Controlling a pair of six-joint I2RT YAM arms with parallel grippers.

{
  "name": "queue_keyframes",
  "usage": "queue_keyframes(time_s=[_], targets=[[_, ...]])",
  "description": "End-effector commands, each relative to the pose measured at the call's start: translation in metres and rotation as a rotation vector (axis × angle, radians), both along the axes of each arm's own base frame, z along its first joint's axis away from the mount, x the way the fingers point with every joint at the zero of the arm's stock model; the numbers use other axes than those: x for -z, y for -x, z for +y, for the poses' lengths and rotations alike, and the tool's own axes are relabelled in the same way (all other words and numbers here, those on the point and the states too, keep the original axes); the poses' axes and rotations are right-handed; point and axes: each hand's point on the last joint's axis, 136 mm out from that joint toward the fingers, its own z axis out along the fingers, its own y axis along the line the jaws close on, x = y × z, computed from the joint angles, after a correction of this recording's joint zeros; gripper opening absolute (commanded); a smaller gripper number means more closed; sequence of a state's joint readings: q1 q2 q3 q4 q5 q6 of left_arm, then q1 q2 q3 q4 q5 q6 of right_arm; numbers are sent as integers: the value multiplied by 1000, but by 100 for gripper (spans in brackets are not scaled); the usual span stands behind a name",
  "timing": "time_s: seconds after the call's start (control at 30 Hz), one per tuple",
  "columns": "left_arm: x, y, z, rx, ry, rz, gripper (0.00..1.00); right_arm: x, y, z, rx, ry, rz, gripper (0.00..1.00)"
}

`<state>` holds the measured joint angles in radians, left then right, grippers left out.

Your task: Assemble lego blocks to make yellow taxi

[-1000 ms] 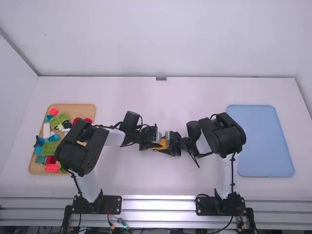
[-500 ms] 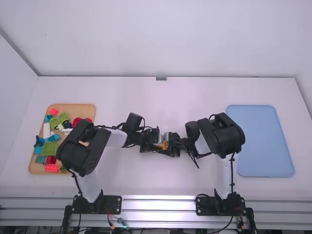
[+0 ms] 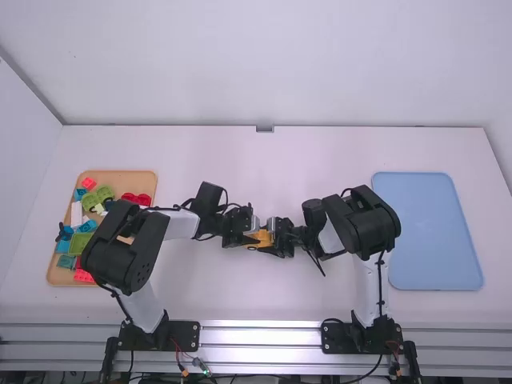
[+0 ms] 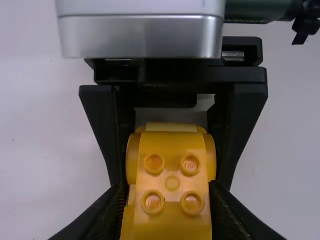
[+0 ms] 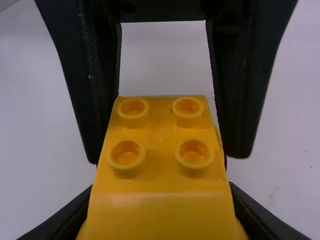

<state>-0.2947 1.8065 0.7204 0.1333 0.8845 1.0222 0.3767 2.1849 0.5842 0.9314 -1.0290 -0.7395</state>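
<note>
Near the table's middle, in the high view, my left gripper (image 3: 246, 232) and right gripper (image 3: 280, 238) face each other around a yellow block assembly (image 3: 260, 238). In the left wrist view, the left gripper (image 4: 166, 187) is partly open around the studded yellow assembly (image 4: 171, 170), with the other gripper's black fingers beside its farther, rounded part. The right wrist view has the right gripper (image 5: 162, 187) shut on the assembly (image 5: 160, 160), whose four-stud top shows between the left gripper's fingers. The gripped sides are partly hidden.
A wooden tray (image 3: 128, 178) of colored blocks lies at the left, partly under the left arm. The light blue tray (image 3: 436, 232) lies at the right, beyond the right arm. White table surface (image 3: 264, 176) stretches behind the grippers.
Over the last second the left gripper first shifts slightly right, then back left. More of the yellow assembly shows now than half a second ago. The right arm has hardly moved.
</note>
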Motion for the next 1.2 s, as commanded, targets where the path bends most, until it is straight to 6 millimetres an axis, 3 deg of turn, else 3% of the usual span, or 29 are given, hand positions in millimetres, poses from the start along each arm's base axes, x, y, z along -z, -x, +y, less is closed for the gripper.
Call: queue_keyframes(time_s=[0.0, 0.1, 0.2, 0.23, 0.27, 0.47, 0.5, 0.57, 0.67, 0.77, 0.87, 1.0, 1.03, 1.1, 1.17], targets=[[-16, 0, 6, 5, 38, -24, 46, 6, -1, -1, 11, 20, 4, 52], [-26, -1, 18, -18, 37, -27, 46, 7, -1, -1, 8, 24, 1, 52], [-43, 0, 35, -27, 60, -56, 53, 8, -2, -2, 17, 33, -3, 52], [-53, -5, 46, -60, 69, -69, 67, 8, -3, -2, 17, 32, -3, 52], [-62, -11, 59, -114, 73, -72, 99, 7, -3, -1, 16, 30, -3, 52], [-100, -55, 120, -513, 169, 60, 99, 4, -11, -2, 75, 37, 39, 54], [-107, -72, 145, -703, 206, 143, 99, 2, -20, -3, 136, 52, 67, 49], [-107, -95, 182, -1006, 255, 266, 99, -5, -35, -8, 222, 80, 84, 48], [-97, -112, 229, -1389, 300, 367, 99, -25, -54, -23, 334, 110, 101, 49], [-91, -117, 255, -1596, 306, 373, 99, -47, -68, -44, 427, 151, 85, 48], [-88, -117, 273, -1729, 314, 368, 99, -73, -88, -88, 609, 225, 63, 47], [-91, -118, 285, -1815, 354, 359, 99, -102, -105, -183, 970, 386, 24, 48], [-91, -118, 285, -1815, 354, 359, 99, -102, -105, -183, 970, 386, 24, 48], [-96, -122, 286, -1812, 374, 336, 99, -117, -105, -256, 1227, 467, 23, 47], [-98, -123, 286, -1811, 379, 329, 99, -123, -101, -290, 1357, 467, 51, 47]])
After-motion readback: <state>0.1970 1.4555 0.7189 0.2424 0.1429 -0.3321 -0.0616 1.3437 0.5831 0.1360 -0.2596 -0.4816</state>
